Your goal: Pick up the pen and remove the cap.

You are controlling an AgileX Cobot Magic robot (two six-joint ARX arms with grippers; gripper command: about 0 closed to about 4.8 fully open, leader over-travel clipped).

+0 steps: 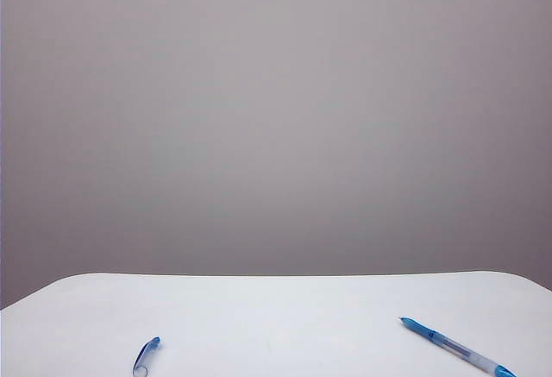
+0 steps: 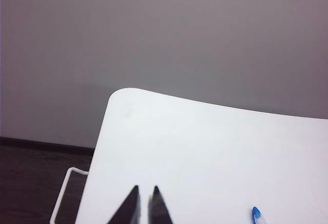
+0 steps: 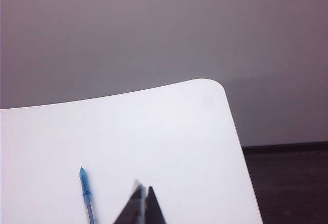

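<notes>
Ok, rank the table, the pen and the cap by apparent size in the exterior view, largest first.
1. table
2. pen, partly cut off by the frame edge
3. cap, clearly shortest

Neither the left gripper nor the right gripper appears there.

One white table (image 1: 276, 308) with rounded corners. On it, one slim ballpoint pen (image 1: 455, 348) with a clear-bluish barrel and blue tip, lower right of the exterior view, and one short translucent blue cap (image 1: 146, 356), lower left. Two dark two-finger grippers: the left gripper (image 2: 145, 203), the right gripper (image 3: 143, 201).
</notes>
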